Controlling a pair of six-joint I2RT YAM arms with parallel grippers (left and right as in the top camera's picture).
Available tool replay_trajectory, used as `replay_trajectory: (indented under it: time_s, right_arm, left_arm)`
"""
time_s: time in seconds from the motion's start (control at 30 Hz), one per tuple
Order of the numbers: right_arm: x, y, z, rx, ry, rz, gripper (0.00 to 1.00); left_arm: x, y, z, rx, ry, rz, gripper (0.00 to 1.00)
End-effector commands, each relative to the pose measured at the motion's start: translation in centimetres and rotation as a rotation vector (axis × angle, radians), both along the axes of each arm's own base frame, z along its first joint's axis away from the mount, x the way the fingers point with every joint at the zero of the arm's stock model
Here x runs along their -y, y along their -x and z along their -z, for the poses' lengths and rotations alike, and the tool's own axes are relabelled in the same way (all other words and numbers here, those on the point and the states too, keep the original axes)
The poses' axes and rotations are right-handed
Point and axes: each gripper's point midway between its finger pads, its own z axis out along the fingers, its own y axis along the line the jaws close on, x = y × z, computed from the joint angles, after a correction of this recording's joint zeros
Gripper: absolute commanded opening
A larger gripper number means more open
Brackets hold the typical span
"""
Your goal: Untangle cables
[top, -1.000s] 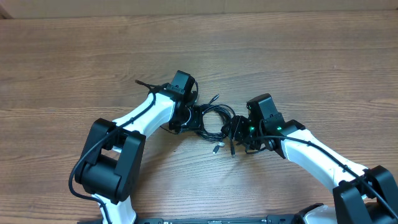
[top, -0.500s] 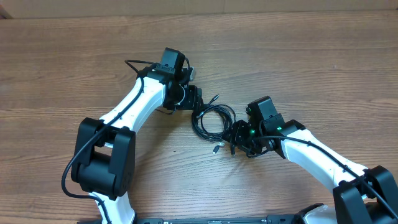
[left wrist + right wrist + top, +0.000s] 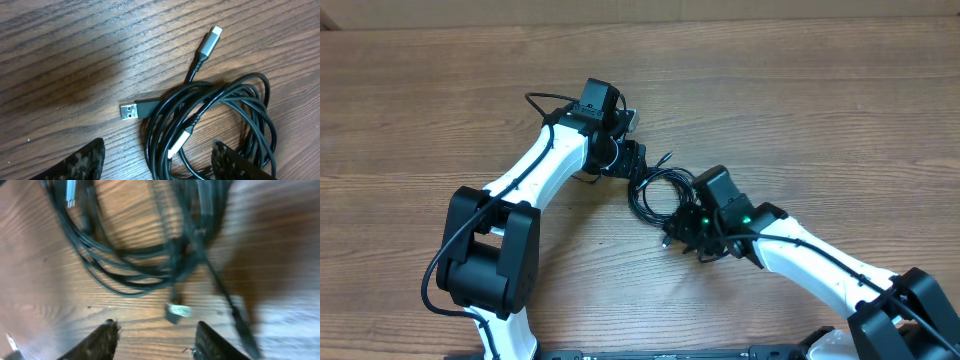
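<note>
The cables (image 3: 665, 192) lie as a loose black coil on the wooden table between my two arms. My left gripper (image 3: 632, 165) is at the coil's far left edge. In the left wrist view its jaws stand open (image 3: 157, 145), and several strands and a white plug (image 3: 180, 142) run between the fingers without touching them. A USB plug (image 3: 131, 110) and a slim silver plug (image 3: 207, 42) stick out ahead. My right gripper (image 3: 682, 230) is at the coil's near edge, open (image 3: 157, 326), with a small silver plug (image 3: 177, 311) just beyond its empty gap.
Bare wooden tabletop (image 3: 800, 100) surrounds the coil except where the grippers are. The white left arm (image 3: 535, 175) runs from the near left, and the white right arm (image 3: 810, 260) from the near right. The right wrist view is blurred.
The left gripper moved up and toward the far side of the table and opened wider. The right gripper slid left along the coil's near edge.
</note>
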Motion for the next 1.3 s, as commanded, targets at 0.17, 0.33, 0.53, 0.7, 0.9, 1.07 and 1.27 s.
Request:
replay_trajectory:
  time_s: [0.17, 0.33, 0.53, 0.7, 0.9, 1.07, 1.27]
  right_arm:
    - [-1.14, -0.37, -0.3, 0.06, 0.01, 0.006, 0.61]
    - [-1.12, -0.33, -0.29, 0.058, 0.01, 0.006, 0.92]
    - [-1.12, -0.33, -0.29, 0.058, 0.01, 0.006, 1.0]
    - [-1.12, -0.34, -0.29, 0.059, 0.011, 0.006, 1.0]
    - [-1.22, -0.46, -0.38, 0.064, 0.006, 0.006, 1.0]
    - [-1.23, -0.48, -0.39, 0.065, 0.005, 0.006, 1.0]
    - [-1.23, -0.57, -0.42, 0.069, 0.006, 0.008, 1.0]
  left_arm:
    - [0.22, -0.25, 0.68, 0.019, -0.01, 0.022, 0.75]
    - [0.21, -0.25, 0.67, 0.018, -0.01, 0.021, 0.83]
    - [0.24, -0.3, 0.65, 0.021, -0.009, 0.021, 0.54]
    - [0.27, -0.29, 0.65, 0.021, -0.009, 0.022, 0.32]
    - [0.26, -0.26, 0.66, 0.02, -0.009, 0.022, 0.04]
    - [0.24, -0.21, 0.67, 0.017, -0.01, 0.022, 0.04]
    - [0.24, -0.21, 0.67, 0.017, -0.01, 0.022, 0.04]
